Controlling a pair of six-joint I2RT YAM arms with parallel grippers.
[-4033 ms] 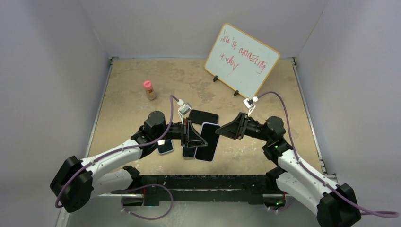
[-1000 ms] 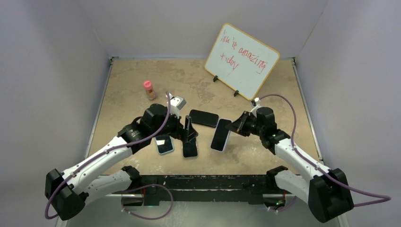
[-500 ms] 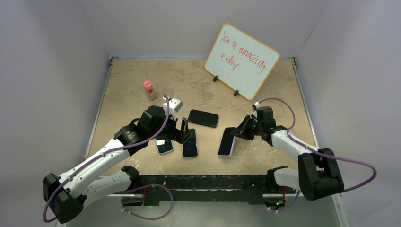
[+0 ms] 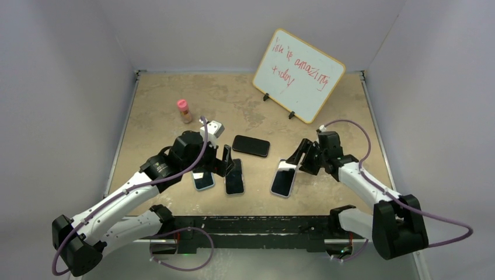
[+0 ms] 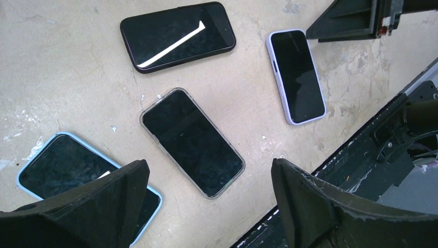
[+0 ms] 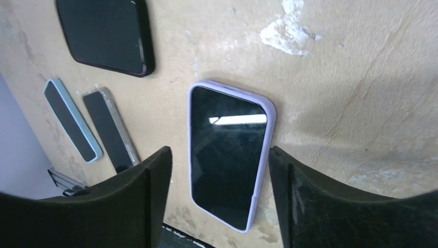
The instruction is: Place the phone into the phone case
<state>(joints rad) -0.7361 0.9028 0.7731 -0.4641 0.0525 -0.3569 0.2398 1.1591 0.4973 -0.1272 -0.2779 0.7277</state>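
A phone with a dark screen sits inside a lavender phone case [image 6: 227, 155] and lies flat on the table, right of centre [image 4: 283, 178] [image 5: 296, 75]. My right gripper [image 6: 219, 154] hovers just over it, open, one finger on each side of the case and apart from it [image 4: 302, 156]. My left gripper [image 5: 208, 168] is open above a phone in a clear case [image 5: 192, 142] [image 4: 234, 178] and holds nothing [image 4: 227, 162].
A light-blue-cased phone [image 4: 203, 179] [image 5: 77, 175] lies left of the clear one. A black-cased phone [image 4: 251, 146] [image 5: 177, 35] lies behind them. A pink-capped bottle [image 4: 184, 110] and a whiteboard [image 4: 299, 74] stand at the back. The table's front edge [image 5: 361, 139] is close.
My right gripper has opened and let go of the lavender-cased phone, which went from tilted in the grip to flat on the table. The left arm has moved away.
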